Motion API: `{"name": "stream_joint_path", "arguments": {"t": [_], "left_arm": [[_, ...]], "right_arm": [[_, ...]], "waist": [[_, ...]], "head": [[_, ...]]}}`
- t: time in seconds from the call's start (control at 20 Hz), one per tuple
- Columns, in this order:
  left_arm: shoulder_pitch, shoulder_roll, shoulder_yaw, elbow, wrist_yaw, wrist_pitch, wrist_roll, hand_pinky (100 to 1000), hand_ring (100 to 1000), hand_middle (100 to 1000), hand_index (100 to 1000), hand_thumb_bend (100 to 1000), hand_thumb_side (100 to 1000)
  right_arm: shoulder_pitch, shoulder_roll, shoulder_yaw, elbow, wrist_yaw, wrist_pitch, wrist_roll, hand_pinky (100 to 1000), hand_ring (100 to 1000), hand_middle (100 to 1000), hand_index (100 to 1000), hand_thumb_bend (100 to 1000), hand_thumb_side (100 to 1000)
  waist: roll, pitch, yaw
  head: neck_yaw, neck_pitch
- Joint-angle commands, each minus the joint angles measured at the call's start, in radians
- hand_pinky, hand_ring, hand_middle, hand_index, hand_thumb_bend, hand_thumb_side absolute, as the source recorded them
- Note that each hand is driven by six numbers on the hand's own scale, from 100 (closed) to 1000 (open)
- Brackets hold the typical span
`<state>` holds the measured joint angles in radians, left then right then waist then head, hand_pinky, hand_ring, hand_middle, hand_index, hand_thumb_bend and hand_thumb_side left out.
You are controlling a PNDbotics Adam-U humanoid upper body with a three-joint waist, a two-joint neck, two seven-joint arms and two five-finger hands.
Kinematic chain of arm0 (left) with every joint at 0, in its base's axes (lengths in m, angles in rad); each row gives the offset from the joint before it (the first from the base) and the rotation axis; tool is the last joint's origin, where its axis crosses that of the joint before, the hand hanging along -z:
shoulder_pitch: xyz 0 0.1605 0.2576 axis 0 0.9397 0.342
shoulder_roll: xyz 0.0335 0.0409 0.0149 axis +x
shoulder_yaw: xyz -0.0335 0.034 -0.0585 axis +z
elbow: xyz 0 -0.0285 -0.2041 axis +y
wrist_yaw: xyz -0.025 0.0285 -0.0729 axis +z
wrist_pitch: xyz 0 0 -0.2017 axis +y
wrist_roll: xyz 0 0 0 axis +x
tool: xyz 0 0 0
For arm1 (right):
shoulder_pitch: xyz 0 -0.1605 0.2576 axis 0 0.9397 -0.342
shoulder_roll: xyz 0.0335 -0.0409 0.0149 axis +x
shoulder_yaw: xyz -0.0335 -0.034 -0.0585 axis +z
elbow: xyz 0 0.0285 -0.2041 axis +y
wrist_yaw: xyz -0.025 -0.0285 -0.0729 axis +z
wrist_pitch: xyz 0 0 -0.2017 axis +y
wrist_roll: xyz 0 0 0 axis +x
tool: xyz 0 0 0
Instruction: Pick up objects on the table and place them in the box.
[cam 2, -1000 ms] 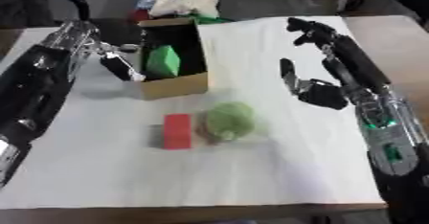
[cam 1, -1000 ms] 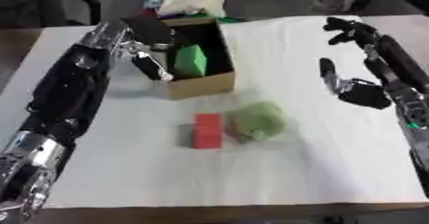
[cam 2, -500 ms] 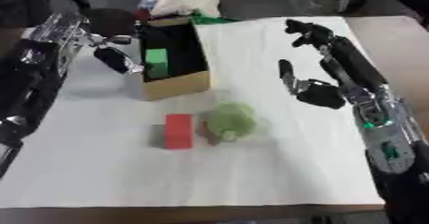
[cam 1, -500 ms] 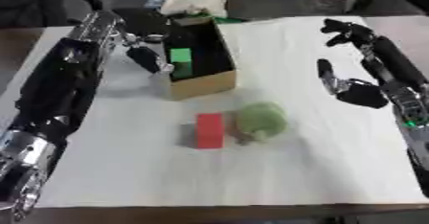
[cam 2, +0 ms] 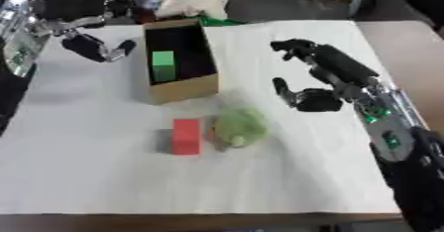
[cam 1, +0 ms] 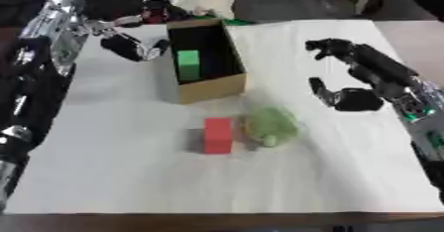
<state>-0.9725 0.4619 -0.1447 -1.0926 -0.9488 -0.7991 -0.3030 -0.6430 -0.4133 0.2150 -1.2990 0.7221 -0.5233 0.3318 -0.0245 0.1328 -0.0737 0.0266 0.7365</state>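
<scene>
White cloth covers the surface, bare along its front edge. At upper centre stands the box, a green block inside. Below it a red block sits just left of a green lump. Left hand, fingers relaxed and empty, hangs upper left beside the box; right hand, empty with fingers spread, hovers centre right.

left robot hand raised, seemingly open, right robot hand spread
</scene>
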Motion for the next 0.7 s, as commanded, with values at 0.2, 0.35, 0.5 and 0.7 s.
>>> {"name": "stream_joint_path", "arguments": {"t": [0.2, 0.35, 0.5, 0.7], "left_arm": [[0.069, 0.089, -0.021, -0.191, 0.237, 0.017, -0.114, 781, 712, 725, 970, 100, 637], [0.094, 0.1, -0.021, -0.238, 0.306, 0.039, -0.164, 779, 709, 722, 970, 100, 647], [0.108, 0.103, -0.017, -0.256, 0.346, 0.059, -0.206, 776, 706, 720, 970, 100, 662], [0.115, 0.1, -0.014, -0.266, 0.376, 0.071, -0.24, 776, 705, 719, 971, 100, 674]], "right_arm": [[-0.08, -0.014, 0.066, 0.107, 0.007, -0.051, 0.165, 835, 810, 913, 1000, 320, 715], [-0.104, 0.004, 0.076, 0.131, 0.019, -0.066, 0.2, 840, 815, 921, 1000, 354, 732], [-0.121, 0.023, 0.089, 0.15, 0.033, -0.079, 0.225, 842, 818, 923, 1000, 357, 733], [-0.132, 0.046, 0.106, 0.18, 0.053, -0.096, 0.254, 842, 819, 922, 1000, 401, 749]], "waist": [[-0.005, -0.022, 0.014], [-0.007, -0.023, 0.018], [-0.009, -0.024, 0.021], [-0.009, -0.026, 0.024]], "head": [[-0.016, -0.013], [-0.016, -0.012], [-0.018, -0.013], [-0.019, -0.012]]}}
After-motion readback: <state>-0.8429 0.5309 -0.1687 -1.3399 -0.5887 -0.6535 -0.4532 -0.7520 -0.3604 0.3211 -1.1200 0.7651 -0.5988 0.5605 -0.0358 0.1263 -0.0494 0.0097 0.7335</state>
